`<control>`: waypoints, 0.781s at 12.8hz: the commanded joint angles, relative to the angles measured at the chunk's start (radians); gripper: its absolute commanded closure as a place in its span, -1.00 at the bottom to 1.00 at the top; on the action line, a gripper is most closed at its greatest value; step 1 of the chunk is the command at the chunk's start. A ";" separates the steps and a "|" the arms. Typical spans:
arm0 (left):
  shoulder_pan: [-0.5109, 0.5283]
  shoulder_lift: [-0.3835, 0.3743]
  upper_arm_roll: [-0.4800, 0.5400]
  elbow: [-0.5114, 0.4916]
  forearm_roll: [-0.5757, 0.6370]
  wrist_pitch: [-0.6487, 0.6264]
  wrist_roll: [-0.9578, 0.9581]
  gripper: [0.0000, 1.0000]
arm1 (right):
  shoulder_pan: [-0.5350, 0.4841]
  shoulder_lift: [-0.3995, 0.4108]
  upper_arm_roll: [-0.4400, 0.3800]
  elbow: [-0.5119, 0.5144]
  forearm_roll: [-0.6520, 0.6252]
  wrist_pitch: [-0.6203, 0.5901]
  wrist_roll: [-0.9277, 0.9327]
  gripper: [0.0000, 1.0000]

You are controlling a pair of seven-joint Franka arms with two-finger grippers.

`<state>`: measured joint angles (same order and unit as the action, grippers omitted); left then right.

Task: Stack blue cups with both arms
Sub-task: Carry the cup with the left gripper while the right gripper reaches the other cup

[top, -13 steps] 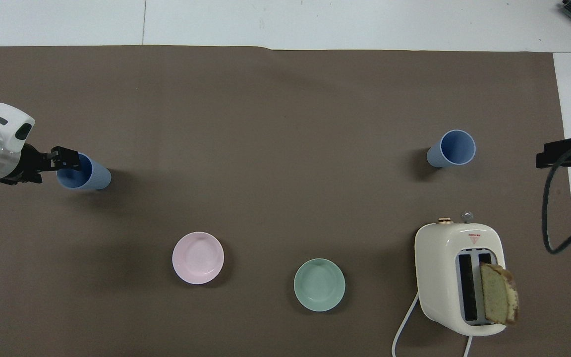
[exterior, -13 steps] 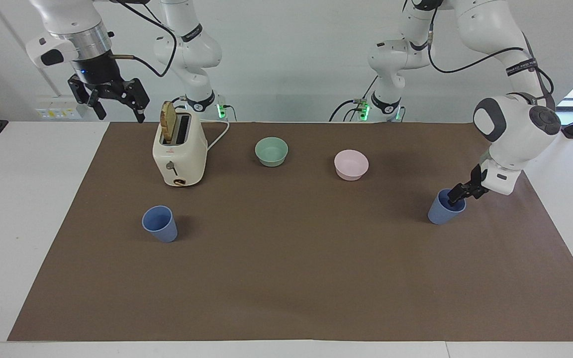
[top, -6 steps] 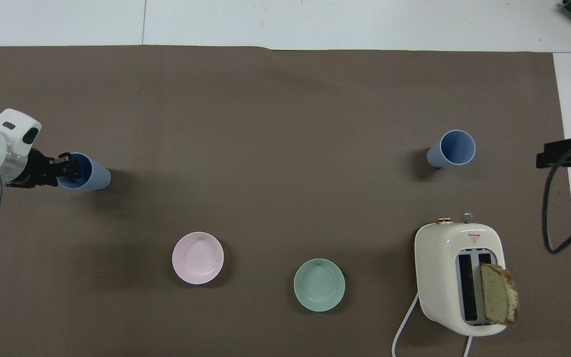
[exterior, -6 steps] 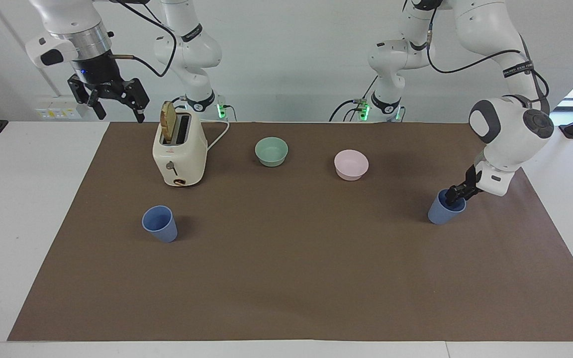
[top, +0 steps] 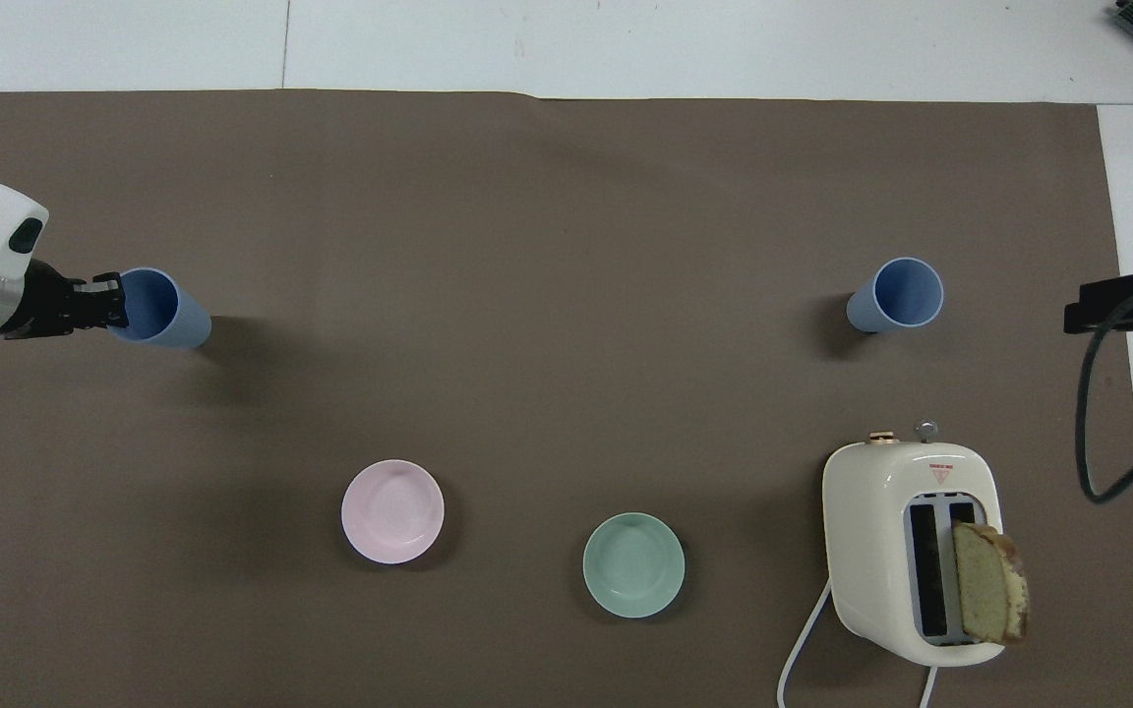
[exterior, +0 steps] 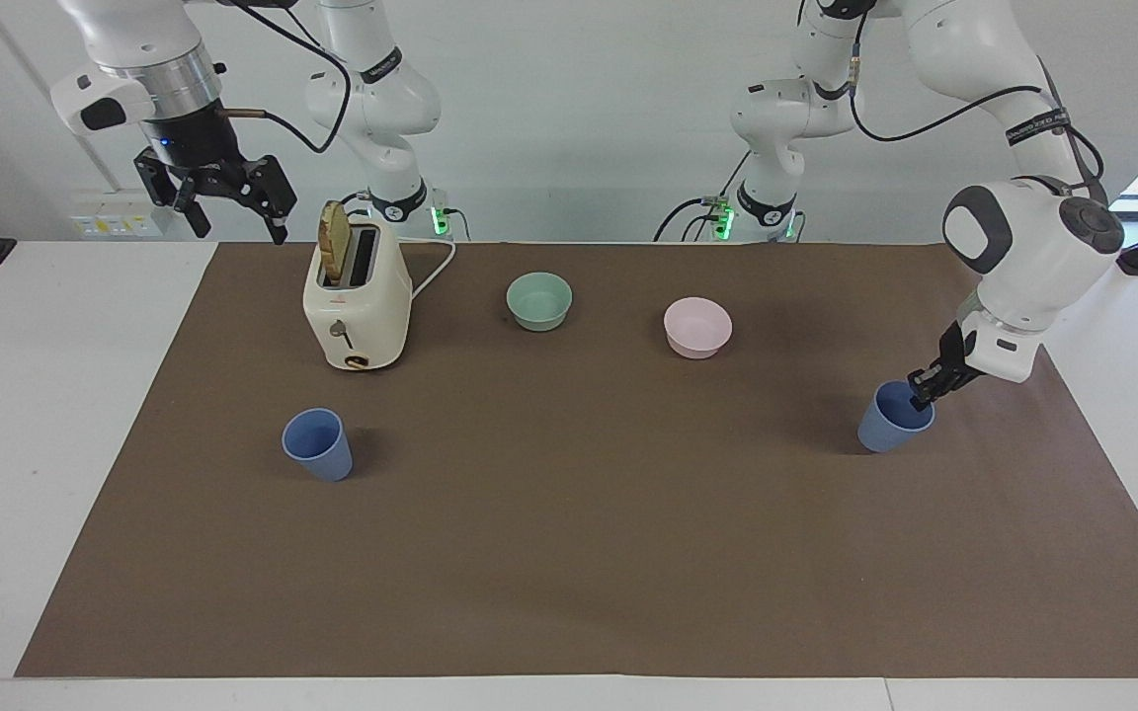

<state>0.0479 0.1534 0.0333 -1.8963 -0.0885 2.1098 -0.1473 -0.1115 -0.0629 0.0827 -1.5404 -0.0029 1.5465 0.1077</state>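
The left pincer (exterior: 925, 391) is clamped on the rim of one blue cup (exterior: 893, 419) near the counter's left-arm edge, cup upright, forearm sloping down. The other blue cup (exterior: 317, 443) stands upright well apart, toward the right-arm end. The right pincer (exterior: 229, 202) waits wide open over the corner by the toaster (exterior: 358, 306).

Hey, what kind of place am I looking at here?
Probably a robotics lab, staged as a kitchen: two bench-mounted arms over a table with a brown mat, a toaster, bowls and cups.
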 commanded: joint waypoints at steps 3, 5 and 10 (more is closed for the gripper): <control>-0.017 -0.025 -0.039 0.213 -0.097 -0.209 -0.094 1.00 | -0.020 0.026 0.006 0.002 0.000 0.020 -0.016 -1.00; -0.020 -0.022 -0.101 0.250 -0.088 -0.226 -0.181 1.00 | -0.022 0.060 0.006 0.005 0.001 0.061 -0.017 -1.00; -0.202 0.012 -0.131 0.272 -0.080 -0.174 -0.432 1.00 | -0.024 0.211 0.006 0.077 0.001 0.182 -0.020 -1.00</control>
<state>-0.0876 0.1291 -0.1108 -1.6582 -0.1667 1.9152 -0.5039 -0.1182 0.0694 0.0811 -1.5230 -0.0035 1.7008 0.1077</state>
